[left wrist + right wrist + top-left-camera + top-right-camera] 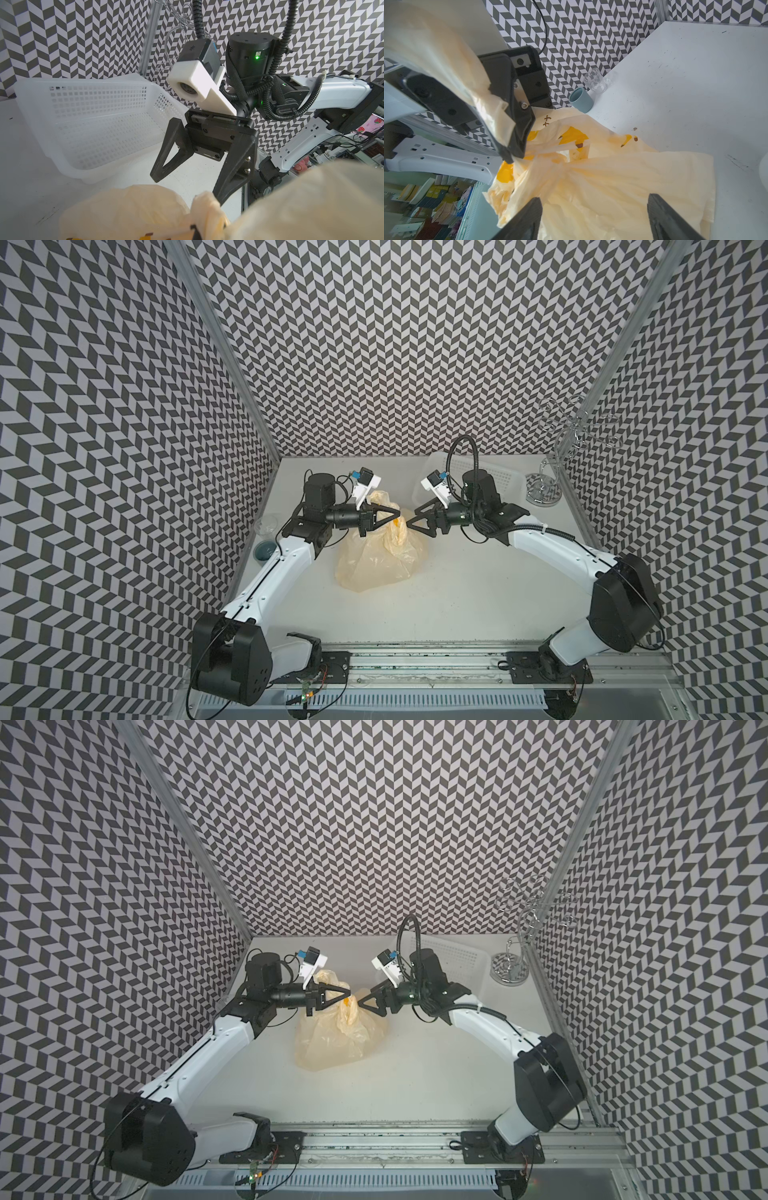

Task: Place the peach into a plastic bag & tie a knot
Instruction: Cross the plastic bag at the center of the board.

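Plastic bag (pixel 376 556) mid-desk (pixel 457 593), knot (pixel 550 164) seemingly loose. Left fingers (pixel 517 124) clenched on handle strip (pixel 492 104); right fingers (pixel 239 158) released, spread beside knot. Risk: film slipping or tearing under pull, knot unravelling.

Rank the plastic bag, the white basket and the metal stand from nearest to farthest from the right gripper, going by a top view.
1. plastic bag: mid-table, right at the open jaws of the right gripper.
2. white basket: behind that gripper, toward the back of the table.
3. metal stand: back right corner, just past the basket.
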### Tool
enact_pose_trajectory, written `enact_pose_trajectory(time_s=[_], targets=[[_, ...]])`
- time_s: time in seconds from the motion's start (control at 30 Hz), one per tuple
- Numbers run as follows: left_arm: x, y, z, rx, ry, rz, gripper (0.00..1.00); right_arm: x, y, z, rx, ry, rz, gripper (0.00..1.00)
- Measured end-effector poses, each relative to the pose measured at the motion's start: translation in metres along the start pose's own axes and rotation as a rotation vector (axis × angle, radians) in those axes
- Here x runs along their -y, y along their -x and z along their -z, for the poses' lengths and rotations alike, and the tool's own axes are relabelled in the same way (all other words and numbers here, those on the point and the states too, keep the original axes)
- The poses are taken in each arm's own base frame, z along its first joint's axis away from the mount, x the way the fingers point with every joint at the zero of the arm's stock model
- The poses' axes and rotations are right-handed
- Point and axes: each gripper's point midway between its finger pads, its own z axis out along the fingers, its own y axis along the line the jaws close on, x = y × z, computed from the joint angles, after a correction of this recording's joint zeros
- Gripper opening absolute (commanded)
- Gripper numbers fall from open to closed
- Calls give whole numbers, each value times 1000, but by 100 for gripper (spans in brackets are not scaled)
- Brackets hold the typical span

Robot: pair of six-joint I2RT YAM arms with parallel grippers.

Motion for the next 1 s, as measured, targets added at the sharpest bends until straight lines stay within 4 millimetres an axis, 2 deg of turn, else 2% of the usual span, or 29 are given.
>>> enact_pose_trajectory(time_s=[0.4, 0.7, 0.9, 1.0], targets=[[0, 1, 0, 4, 0, 12, 0, -20, 9, -26, -18, 42, 23, 88], [-1, 2, 2, 7, 8, 11, 0, -18, 9, -18, -15, 79, -55, 89], [-3, 5, 2, 15, 23, 12, 0, -7, -8, -5, -8, 90, -149, 89], [-4, 6, 3, 19, 28, 16, 0, -10, -3, -3, 7, 112, -155, 89]])
